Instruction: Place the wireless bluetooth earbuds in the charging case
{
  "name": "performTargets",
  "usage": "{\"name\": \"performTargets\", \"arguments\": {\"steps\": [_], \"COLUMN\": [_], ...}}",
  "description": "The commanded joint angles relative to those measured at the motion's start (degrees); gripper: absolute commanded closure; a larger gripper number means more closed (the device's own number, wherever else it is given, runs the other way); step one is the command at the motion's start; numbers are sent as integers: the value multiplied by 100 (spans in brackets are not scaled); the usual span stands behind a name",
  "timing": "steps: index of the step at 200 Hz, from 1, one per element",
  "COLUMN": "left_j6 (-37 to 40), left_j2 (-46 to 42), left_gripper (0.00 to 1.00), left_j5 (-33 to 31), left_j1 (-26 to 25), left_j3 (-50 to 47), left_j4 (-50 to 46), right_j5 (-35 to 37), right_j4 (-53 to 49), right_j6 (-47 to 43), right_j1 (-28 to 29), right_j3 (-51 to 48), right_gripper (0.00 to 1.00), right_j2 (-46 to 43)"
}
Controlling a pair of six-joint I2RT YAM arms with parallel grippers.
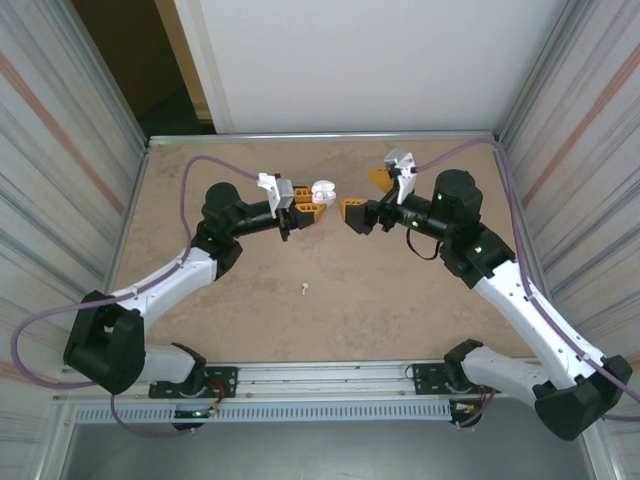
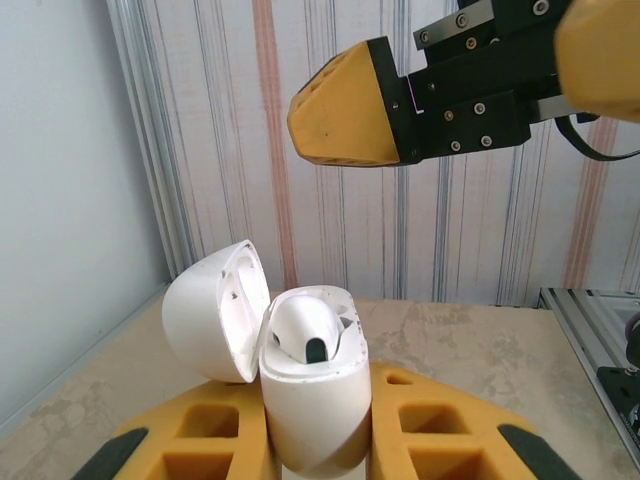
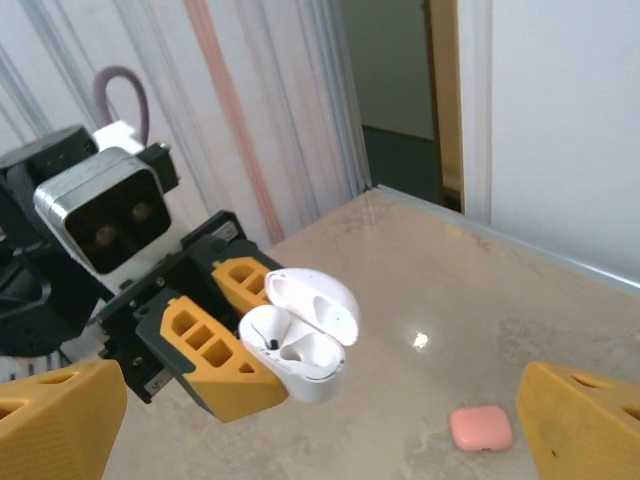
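Note:
My left gripper (image 1: 306,212) is shut on the base of a white charging case (image 1: 322,190), held above the table with its lid hinged open. In the left wrist view the case (image 2: 315,390) stands upright between my yellow fingers (image 2: 440,430), and one white earbud (image 2: 305,325) sits in it. The right wrist view shows that seated earbud (image 3: 312,352) beside a vacant slot. A second white earbud (image 1: 305,289) lies loose on the table, nearer the arm bases. My right gripper (image 1: 364,197) is open, facing the case, which is a short way to its left, with nothing between its fingers (image 3: 50,420).
A shut pink case (image 3: 481,427) lies on the beige table (image 1: 250,320) below my left gripper. Striped walls close in the left and right sides, and a white panel stands at the back. A metal rail runs along the near edge.

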Motion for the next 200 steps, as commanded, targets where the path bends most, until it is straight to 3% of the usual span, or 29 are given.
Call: {"name": "performTargets", "arguments": {"steps": [1, 72, 117, 200], "left_j6": [24, 12, 46, -441], "left_j2": [-167, -218, -324, -420], "left_gripper": [100, 100, 100, 100], "left_j5": [-55, -221, -534, -1062], "left_j1": [-34, -33, -25, 282], "left_j3": [2, -83, -227, -612], "left_j4": [196, 323, 432, 1083], "right_j5": [-341, 295, 186, 531], "right_j4": [579, 974, 823, 165], "right_j6": [640, 1350, 1844, 1772], "right_j1": [-174, -484, -822, -950], "right_j3": [-69, -621, -849, -1201], "right_gripper": [1, 1, 1, 1], "right_j2": [-139, -616, -833, -1202]}}
